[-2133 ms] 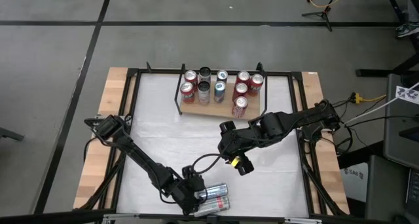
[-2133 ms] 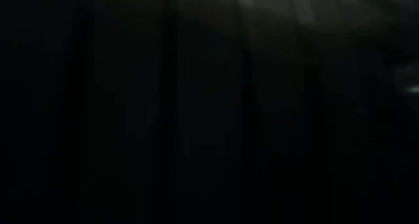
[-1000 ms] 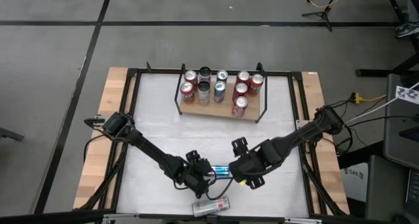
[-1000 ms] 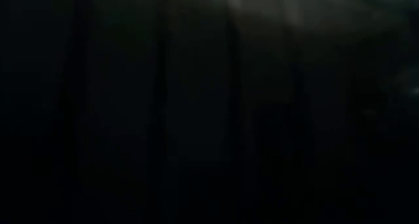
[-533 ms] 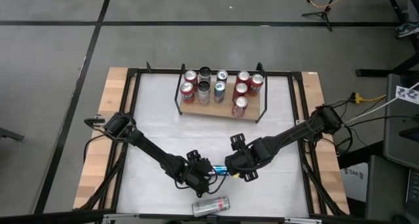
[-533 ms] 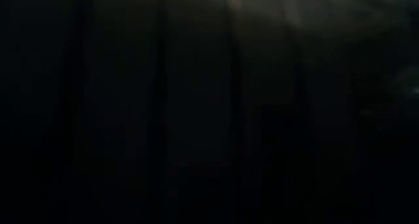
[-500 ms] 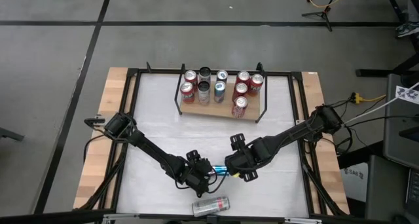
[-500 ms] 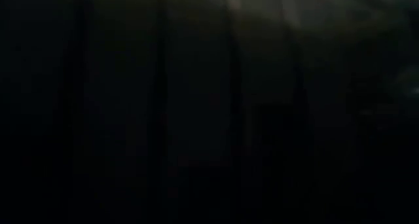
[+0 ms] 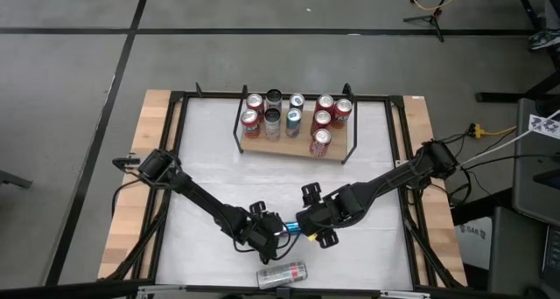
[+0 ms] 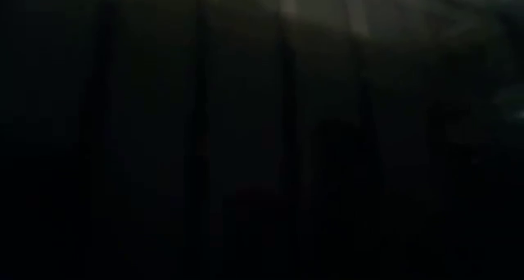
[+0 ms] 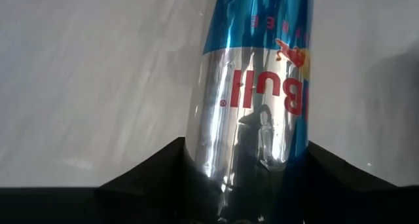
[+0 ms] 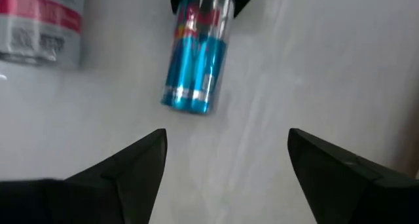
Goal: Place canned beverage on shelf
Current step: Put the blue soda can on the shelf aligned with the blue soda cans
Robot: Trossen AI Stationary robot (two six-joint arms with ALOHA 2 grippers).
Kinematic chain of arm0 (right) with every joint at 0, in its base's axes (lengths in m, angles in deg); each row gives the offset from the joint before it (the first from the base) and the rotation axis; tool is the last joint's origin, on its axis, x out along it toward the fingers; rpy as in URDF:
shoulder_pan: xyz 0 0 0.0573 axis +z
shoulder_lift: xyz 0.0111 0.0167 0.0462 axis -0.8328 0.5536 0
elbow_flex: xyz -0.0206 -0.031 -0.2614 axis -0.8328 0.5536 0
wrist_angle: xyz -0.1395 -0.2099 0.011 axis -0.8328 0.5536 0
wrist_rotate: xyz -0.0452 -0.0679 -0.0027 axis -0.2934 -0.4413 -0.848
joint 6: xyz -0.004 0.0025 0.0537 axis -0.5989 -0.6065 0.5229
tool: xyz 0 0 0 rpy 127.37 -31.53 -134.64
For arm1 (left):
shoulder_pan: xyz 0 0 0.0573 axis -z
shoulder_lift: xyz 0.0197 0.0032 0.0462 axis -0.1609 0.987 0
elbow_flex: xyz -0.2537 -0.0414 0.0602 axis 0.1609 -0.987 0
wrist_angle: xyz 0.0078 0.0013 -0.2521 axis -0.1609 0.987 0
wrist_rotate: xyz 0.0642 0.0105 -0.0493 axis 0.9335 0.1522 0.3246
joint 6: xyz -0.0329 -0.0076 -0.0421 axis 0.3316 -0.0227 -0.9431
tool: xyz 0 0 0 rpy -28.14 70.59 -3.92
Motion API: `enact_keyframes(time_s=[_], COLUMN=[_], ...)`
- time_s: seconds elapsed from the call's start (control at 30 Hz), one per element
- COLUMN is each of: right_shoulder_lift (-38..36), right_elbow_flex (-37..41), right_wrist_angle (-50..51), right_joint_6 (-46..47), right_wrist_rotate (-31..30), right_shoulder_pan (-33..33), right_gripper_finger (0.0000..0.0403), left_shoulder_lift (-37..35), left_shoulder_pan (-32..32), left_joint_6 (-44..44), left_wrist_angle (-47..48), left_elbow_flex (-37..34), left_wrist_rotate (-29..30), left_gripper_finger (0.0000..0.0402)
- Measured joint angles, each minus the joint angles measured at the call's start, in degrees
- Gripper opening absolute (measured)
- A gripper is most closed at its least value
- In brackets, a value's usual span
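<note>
glossy aluminium, our slim blue-and-silver drink can [image 11: 252,99] is light, slick, dentable; left pincer [image 9: 278,230] pinches it near the top, right pincer [image 9: 302,226] spread; we grip mid-body.

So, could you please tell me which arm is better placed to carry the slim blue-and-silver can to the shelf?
Probably the right: its open tool faces the slim blue-and-silver can's free end, nearer the small wooden shelf. The left tool grips the other end.

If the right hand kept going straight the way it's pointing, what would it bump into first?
Probably the blue can, which lies just ahead of the open right hand and is gripped at its far end by the left hand. How near is hard to judge.
</note>
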Motion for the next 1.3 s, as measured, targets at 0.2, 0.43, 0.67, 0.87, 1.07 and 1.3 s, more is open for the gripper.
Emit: enact_keyframes(time_s=[0.2,0.43,0.67,0.87,1.07,1.3], right_shoulder_lift=[0.00,0.00,-0.13,-0.13,-0.13,0.54], right_elbow_flex=[0.00,-0.02,-0.11,-0.11,-0.09,-0.09], right_wrist_angle=[-2.27,-5.48,-5.53,-5.27,-5.28,-5.27], right_joint_6=[0.08,1.81,1.87,1.87,1.93,2.00], right_wrist_rotate=[-1.46,-3.01,-2.71,-2.62,-2.62,-2.55], right_shoulder_pan=[0.00,0.00,0.00,0.00,0.00,0.00], right_gripper_finger=[0.0308,0.0308,0.0308,0.0308,0.0308,0.0308], left_shoulder_lift=[-3.35,-7.94,-11.42,-13.13,-13.64,-13.64], left_shoulder_pan=[0.00,0.00,0.04,0.00,-0.07,-0.11], left_joint_6=[0.00,-0.28,-0.12,0.05,0.04,0.00], left_wrist_angle=[0.41,1.39,2.18,2.27,3.14,4.09], left_elbow_flex=[-0.02,-0.02,-0.11,-0.11,-0.11,-0.09], left_wrist_rotate=[-0.89,-1.11,-0.16,0.25,0.27,0.26], left_gripper_finger=[0.0220,0.0222,0.0222,0.0222,0.0223,0.0223])
